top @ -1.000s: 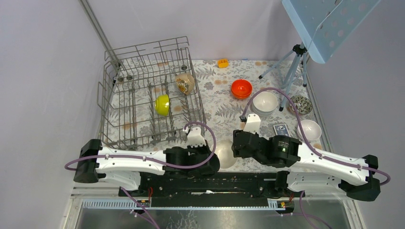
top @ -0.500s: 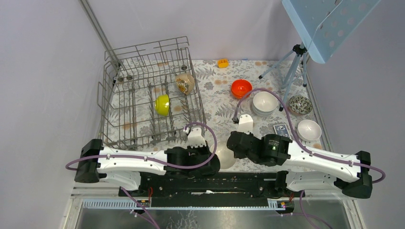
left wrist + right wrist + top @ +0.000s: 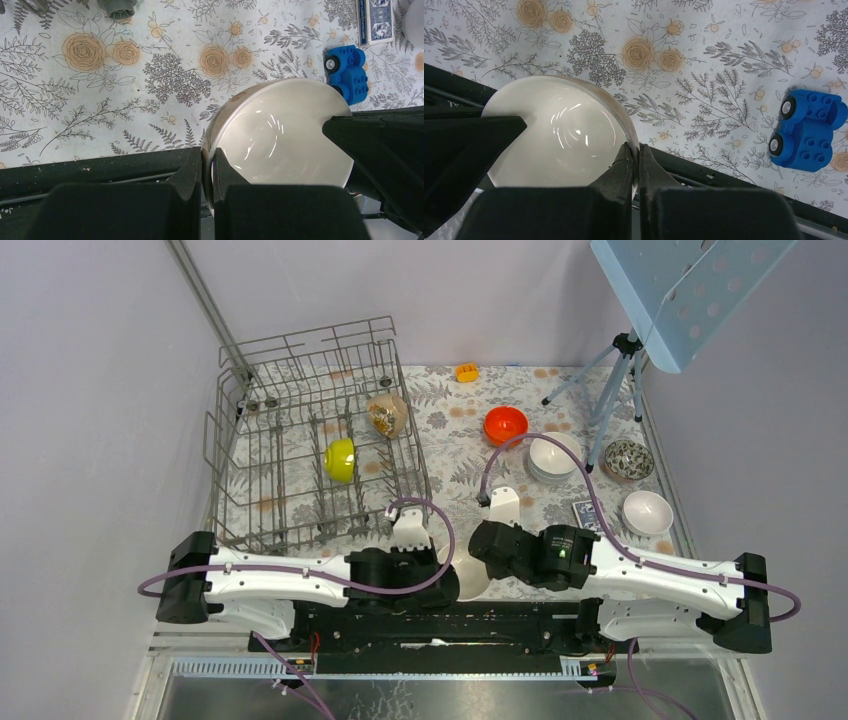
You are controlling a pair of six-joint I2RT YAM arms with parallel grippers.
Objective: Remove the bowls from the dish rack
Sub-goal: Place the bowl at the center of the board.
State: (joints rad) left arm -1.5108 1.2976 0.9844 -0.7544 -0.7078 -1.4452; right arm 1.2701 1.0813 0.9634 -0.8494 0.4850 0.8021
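A cream bowl (image 3: pixel 470 578) hangs tilted between my two arms, just over the table's near edge. My left gripper (image 3: pixel 207 159) is shut on the left side of its rim (image 3: pixel 280 140). On the opposite side of that bowl (image 3: pixel 559 135), my right gripper (image 3: pixel 635 152) is shut on the rim. The grey wire dish rack (image 3: pixel 290 490) stands at the back left with a yellow-green bowl (image 3: pixel 341 460) and a beige mottled bowl (image 3: pixel 387 414) among its tines. An orange-red bowl (image 3: pixel 505 425), stacked white bowls (image 3: pixel 555 455), a dark mottled bowl (image 3: pixel 629 457) and a white bowl (image 3: pixel 647 512) rest on the cloth at the right.
A blue toy car (image 3: pixel 806 130) lies on the flowered cloth right of the held bowl, and a blue card pack (image 3: pixel 585 510) sits beyond it. A tripod (image 3: pixel 620 370) stands at the back right under a pale blue panel. A small orange block (image 3: pixel 466 371) lies at the back.
My right arm has moved down to the cream bowl and its gripper has shut on the rim. The left arm and its grip have not moved.
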